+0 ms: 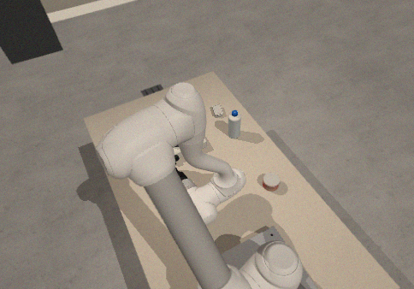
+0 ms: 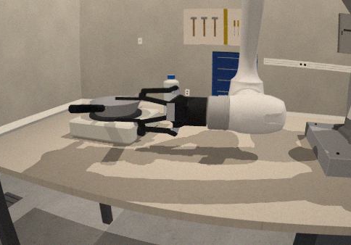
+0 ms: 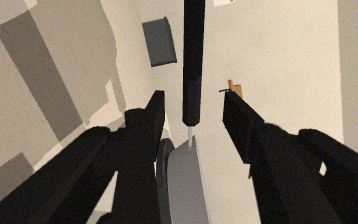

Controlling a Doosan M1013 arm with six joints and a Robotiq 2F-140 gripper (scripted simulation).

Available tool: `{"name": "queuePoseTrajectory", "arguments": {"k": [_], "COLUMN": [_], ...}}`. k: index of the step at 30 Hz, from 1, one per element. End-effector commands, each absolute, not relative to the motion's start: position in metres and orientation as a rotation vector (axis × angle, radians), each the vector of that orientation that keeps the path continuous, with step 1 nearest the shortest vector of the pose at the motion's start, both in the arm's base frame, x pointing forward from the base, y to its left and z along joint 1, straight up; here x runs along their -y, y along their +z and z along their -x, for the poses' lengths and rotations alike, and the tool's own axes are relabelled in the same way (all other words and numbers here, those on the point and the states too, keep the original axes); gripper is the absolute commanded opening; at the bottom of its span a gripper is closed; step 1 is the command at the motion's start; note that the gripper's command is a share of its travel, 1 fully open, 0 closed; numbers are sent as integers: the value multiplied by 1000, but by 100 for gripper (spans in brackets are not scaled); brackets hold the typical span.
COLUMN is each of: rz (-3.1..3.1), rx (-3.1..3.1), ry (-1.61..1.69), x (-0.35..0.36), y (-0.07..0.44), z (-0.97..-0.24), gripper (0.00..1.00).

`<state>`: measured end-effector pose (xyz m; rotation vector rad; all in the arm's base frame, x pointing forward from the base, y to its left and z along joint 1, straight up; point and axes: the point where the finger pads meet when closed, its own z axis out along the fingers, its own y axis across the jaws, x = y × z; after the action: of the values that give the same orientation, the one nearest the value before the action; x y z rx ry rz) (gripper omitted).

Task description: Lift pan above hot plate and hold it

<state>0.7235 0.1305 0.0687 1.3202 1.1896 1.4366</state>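
The grey pan (image 2: 115,105) sits on the white hot plate (image 2: 103,130) at the table's left, its black handle (image 2: 86,108) pointing left. My gripper (image 2: 130,114) lies level at the pan's right side. It is open: one finger reaches over the pan's rim and the other lies lower, in front of the hot plate. In the wrist view the pan's rim (image 3: 185,185) stands edge-on between the two fingers without clear contact, and the handle (image 3: 192,60) runs away from me. In the overhead view the arm hides the pan.
A white bottle with a blue cap (image 1: 234,124) stands behind the gripper and also shows in the side view (image 2: 170,87). A red can (image 1: 271,181) sits to the right. The arm's grey base plate (image 2: 335,152) is at the table's right end.
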Motion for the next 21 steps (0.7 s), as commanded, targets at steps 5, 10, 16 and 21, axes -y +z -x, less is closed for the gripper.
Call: {"name": "queuePoseTrajectory", "arguments": {"k": [5, 10, 16, 21], "rz": [-1319, -1319, -1319, -1319], "rx": [-1189, -1189, -1189, -1189], "ry": [1437, 1437, 1437, 1437], "x": [-131, -131, -131, -131], "y": [69, 69, 69, 69], "z": [-724, -724, -725, -727], "gripper": [41, 41, 41, 41]}}
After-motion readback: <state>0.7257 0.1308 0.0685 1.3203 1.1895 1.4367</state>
